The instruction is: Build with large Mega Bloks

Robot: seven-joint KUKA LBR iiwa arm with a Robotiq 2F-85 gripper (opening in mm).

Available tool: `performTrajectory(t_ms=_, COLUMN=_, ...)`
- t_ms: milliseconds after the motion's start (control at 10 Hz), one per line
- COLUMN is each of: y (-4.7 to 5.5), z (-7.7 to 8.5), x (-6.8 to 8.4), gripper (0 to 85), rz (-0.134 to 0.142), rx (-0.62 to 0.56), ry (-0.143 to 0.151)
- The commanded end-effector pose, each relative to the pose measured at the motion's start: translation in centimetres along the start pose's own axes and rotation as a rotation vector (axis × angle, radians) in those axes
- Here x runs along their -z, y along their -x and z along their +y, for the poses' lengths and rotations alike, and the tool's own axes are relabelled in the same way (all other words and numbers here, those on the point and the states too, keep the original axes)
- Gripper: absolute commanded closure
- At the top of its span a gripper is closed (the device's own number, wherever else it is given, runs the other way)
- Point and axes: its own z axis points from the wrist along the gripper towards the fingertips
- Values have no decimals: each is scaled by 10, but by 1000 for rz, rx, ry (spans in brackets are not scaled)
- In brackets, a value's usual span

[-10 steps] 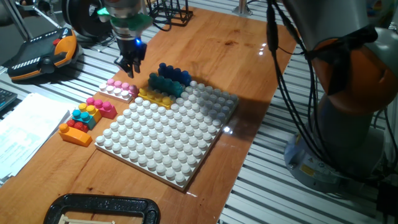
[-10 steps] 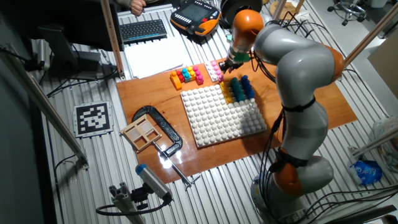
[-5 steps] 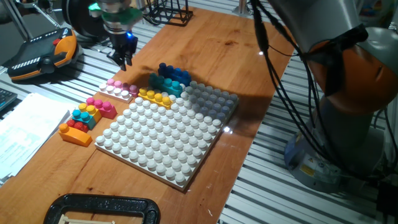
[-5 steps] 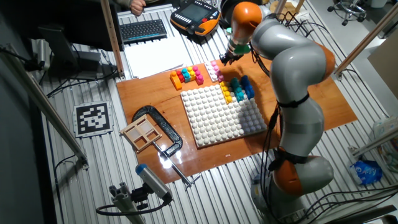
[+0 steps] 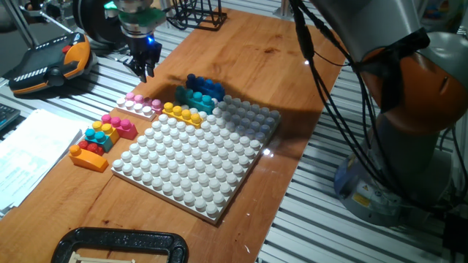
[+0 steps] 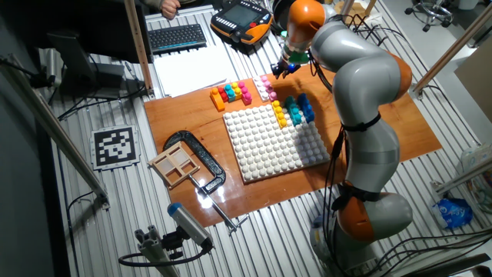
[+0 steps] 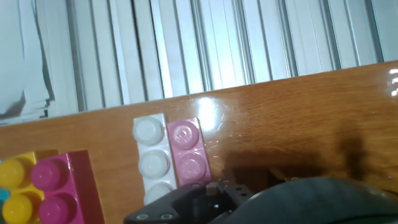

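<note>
Taking the white baseplate (image 5: 194, 164) as our landmark and working from near to far: its near half carries only bare studs, so we have plenty of open room to build there. Off its left side sits a small stack of bricks, orange (image 5: 88, 157), cyan (image 5: 100, 134) and magenta (image 5: 121, 125), just beside the edge of the wooden surface (image 5: 256, 66). At the baseplate's far-left corner a yellow brick (image 5: 182, 113) lies along the rim. Next to it are the cyan brick (image 5: 194, 99) and the dark blue brick (image 5: 205, 86). Just outside that corner lies the pale pink-and-white brick (image 5: 141, 104), flat on the wood.

A second ago our gripper (image 5: 143, 64) was nearer the yellow brick; now it hangs at about the same height but further from the baseplate, beyond the pink-and-white brick, carrying nothing. The yellow brick has stayed at the rim. We judge that a placement has just ended and we are now lining up for another piece.

The jaws look narrow from the fixed cameras. The hand view shows only dark housing at the bottom, so we cannot tell their opening for certain.

As for margins, the surface's left edge runs close behind the pink-and-white brick (image 7: 171, 155), with slatted metal (image 7: 217, 43) beyond. We have more free wood toward the far end than toward that edge.
</note>
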Motion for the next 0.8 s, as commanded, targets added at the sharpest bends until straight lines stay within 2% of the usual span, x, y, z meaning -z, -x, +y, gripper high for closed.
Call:
performTrajectory(t_ms=0, y=0, z=1, x=0, gripper=510, rz=-15, rx=9, ry=8)
performTrajectory(t_ms=100, y=0, z=1, x=0, gripper=510, rz=-15, rx=44, ry=-5)
performTrajectory(t_ms=200, y=0, z=1, x=0, gripper=510, rz=6, rx=81, ry=-15)
performTrajectory(t_ms=400, y=0, z=1, x=0, gripper=510, rz=20, rx=130, ry=-14)
performTrajectory(t_ms=700, y=0, z=3, x=0, gripper=510, rz=36, rx=89, ry=-3)
